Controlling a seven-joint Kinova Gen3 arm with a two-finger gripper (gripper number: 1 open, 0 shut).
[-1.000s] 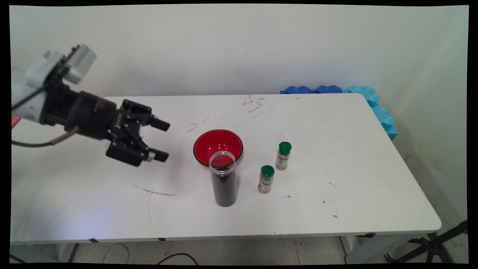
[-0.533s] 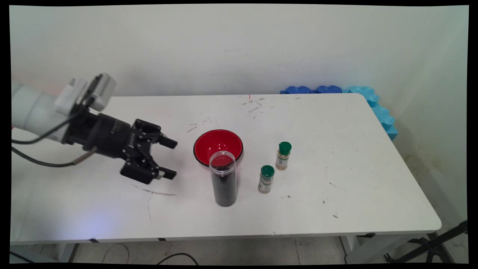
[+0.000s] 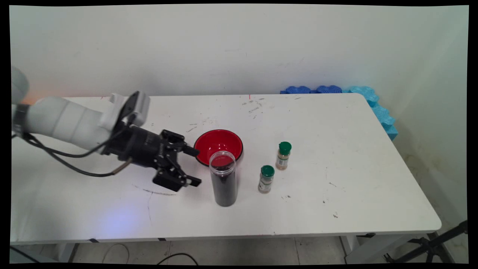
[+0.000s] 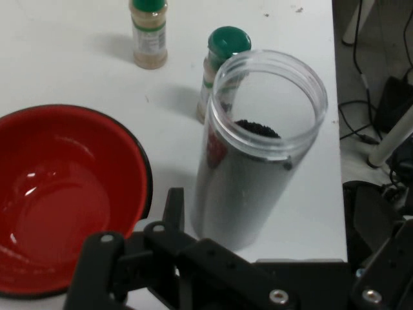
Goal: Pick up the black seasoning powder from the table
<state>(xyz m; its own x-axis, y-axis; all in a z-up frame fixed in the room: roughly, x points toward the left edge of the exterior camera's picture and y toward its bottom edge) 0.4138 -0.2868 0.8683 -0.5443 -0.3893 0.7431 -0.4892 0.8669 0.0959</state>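
My black gripper [image 3: 197, 167] is open, low over the white table [image 3: 336, 194], with its fingertips just left of a tall clear jar [image 3: 223, 183] that is open at the top and mostly filled with dark grains. In the hand view the jar [image 4: 258, 174] stands upright between the spread fingers [image 4: 173, 208], apart from them. A red bowl [image 3: 217, 144] with a black rim sits right behind the jar; its empty inside [image 4: 58, 206] shows on the left of the hand view.
Two small spice bottles with green caps stand right of the jar, the nearer one [image 3: 266, 179] [image 4: 222, 48] and the farther one [image 3: 283, 155] [image 4: 148, 32]. Blue foam pieces [image 3: 369, 99] lie along the table's far right corner.
The arm has swung down and to the right across the table, bringing the open gripper from the left side up to the jar. Nothing on the table has moved.
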